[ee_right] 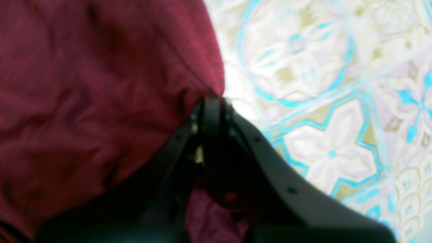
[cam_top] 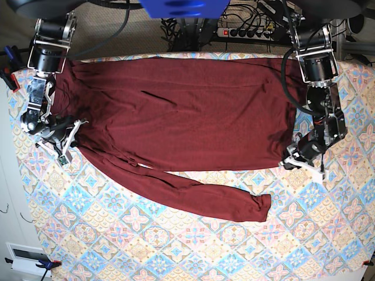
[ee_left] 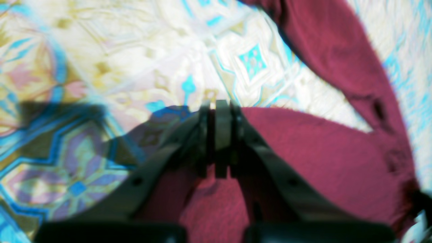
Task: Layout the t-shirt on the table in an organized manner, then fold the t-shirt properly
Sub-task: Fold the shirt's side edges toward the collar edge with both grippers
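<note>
Spread flat across the far half of the large table draped in pastel blue, pink and cream diamond-tile cloth [cam_top: 193,246]: the plain dark maroon long-sleeved knit t-shirt [cam_top: 187,111], body laid sideways, one sleeve trailing diagonally toward the near side and ending in a cuff on bare tiles. Clenched at opposite ends of the garment, both black claws. On the base view's right, the left gripper [cam_top: 291,159] pressed at the shirt's near corner, jaws together in the wrist view [ee_left: 217,104] right at the fabric edge; whether cloth is pinched between them, impossible to tell through the blur. On the base view's left, the right gripper [cam_top: 69,133], clamped onto a tented fold of maroon fabric at the garment's edge [ee_right: 212,99], patterned cloth just beside.
</note>
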{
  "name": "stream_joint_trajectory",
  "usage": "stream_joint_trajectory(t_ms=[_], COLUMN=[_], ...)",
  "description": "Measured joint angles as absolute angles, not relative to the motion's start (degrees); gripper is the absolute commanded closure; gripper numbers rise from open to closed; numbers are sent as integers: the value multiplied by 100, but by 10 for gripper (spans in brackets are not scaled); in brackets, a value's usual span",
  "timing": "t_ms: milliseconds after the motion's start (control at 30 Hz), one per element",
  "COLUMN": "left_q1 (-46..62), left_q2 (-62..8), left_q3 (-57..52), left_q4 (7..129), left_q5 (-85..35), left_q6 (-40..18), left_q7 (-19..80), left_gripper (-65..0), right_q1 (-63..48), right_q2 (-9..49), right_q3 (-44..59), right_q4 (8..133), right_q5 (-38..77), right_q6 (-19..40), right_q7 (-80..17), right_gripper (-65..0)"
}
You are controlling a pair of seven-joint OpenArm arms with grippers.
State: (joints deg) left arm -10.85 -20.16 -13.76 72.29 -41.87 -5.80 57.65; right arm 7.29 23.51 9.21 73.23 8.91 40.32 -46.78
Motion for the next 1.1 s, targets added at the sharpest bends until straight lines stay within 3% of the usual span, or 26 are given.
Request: stream_joint_trajectory(t_ms=[400, 733, 1100], left_q1=[-8, 906, 1505], left_q2=[-2305, -2451, -2762], left_q3=[-1481, -2191, -2272], left_q4=[8547, 9229, 9703], left_q5=[-4510, -4915, -5240], left_q6=[-589, -574, -580], left_q7=[5793, 5808, 5817], left_gripper=[0, 0, 0], right_q1=[-152, -770, -1621], right_q2=[2370, 2375, 2381], right_q3=[1118, 1732, 2224], right_q4=[8807, 9749, 10326], right_q5=[934, 2425, 2582], right_q6=[4021, 4014, 4005], right_q7=[-4884, -5376, -5382], right_gripper=[-2, -2, -2])
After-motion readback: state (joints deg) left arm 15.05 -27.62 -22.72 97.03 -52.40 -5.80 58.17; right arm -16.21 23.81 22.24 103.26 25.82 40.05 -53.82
